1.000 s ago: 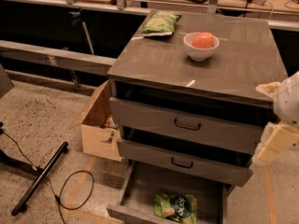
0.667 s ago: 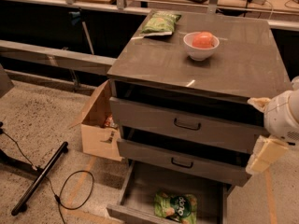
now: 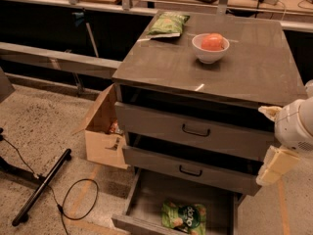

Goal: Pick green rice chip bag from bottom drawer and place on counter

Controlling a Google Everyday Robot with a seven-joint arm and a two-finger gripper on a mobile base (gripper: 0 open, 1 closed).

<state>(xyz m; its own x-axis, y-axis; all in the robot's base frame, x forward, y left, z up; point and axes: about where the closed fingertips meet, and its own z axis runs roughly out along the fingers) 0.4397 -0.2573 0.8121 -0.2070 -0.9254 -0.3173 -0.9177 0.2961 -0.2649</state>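
The step in hand is judged to be the approach: nothing is grasped yet. The green rice chip bag is seen lying flat on the floor of the bottom drawer, which is pulled out at the bottom centre of the frame. The bag is partly cut off by the lower edge.

The hand is found at the right edge of the frame, level with the two upper drawers. It is beside the cabinet's right front corner and well above the bag. Its two cream-coloured parts are seen spread apart, and nothing is held between them.

The table, the grey-brown top of the cabinet, fills the upper middle of the frame. A white bowl with a round orange-red thing in it is carried near its centre, and a paler olive-green bag lies at its upper left corner.

For the next move, the hand is expected to be lowered and brought leftward, toward the bottom centre of the frame. It needs to pass in front of the upper drawer fronts and over the open tray. It should then be set down over the bag, kept spread and pointing downward, so that the crinkly foil can be pinched. Space for setting the bag down is available on the right and near part of the table.
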